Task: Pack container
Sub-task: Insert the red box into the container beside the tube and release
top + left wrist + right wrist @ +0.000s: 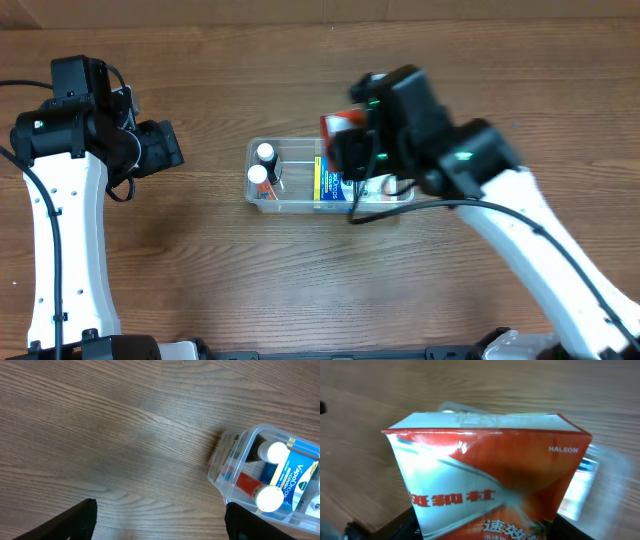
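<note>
Now, right claw (352, 158) clamped on a red box (485, 475), left claw (160, 520) agape, we judge the clear container (295, 205) light, slick, best taken by its rim.

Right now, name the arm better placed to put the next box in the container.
Right: right claw holds the orange box over the container; left claw is open, empty, aside.

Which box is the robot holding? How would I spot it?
Find the clear container in the middle of the wooden table. Over its right end the right gripper holds a box. It alone is red and white; the box inside is blue and yellow.
</note>
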Controlling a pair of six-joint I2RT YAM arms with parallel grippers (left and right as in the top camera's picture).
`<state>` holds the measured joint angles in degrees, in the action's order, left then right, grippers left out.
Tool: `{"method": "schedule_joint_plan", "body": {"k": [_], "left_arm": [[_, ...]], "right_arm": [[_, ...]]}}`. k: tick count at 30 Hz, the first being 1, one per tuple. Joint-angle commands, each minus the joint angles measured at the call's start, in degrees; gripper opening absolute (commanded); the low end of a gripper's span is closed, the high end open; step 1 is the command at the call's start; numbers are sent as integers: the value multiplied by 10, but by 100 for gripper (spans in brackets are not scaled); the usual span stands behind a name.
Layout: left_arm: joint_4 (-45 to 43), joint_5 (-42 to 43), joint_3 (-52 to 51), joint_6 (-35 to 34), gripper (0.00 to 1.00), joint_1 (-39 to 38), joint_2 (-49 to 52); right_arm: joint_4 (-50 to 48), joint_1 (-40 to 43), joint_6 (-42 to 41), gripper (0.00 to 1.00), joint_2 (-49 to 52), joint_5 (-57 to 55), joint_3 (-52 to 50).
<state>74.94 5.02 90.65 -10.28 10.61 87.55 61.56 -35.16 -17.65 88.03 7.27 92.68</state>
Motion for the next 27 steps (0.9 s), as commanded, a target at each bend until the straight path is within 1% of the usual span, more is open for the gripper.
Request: {"method": "schedule_joint_plan", "body": {"k": [1,5,8,10,13,15,19,22,27], "left_arm": [[-2,6,-1,11,84,2,-3],[-2,6,-1,11,83,2,-3],[-1,6,-1,11,84,2,-3],[0,6,-1,11,83,2,-3],[0,6,-1,11,83,2,-3],[0,6,-1,11,83,2,-3],[0,6,-1,11,84,2,-3],[0,6,-1,11,84,2,-3],[0,6,-1,11,84,2,-3]], "right_arm": [[-36,-43,-61,62,63,-3,10],[-89,-67,-121,60,148,-3,9],[-112,-70,-155,60,179,-23,9],[-114,-70,-156,60,191,-43,9],[-114,-70,-156,61,207,-46,9],[-113,-70,-169,62,235,-45,9],[-116,-70,-169,64,282,-20,9],[-122,-70,-169,67,299,-20,9],[-126,-70,-169,68,306,-19,9]]}}
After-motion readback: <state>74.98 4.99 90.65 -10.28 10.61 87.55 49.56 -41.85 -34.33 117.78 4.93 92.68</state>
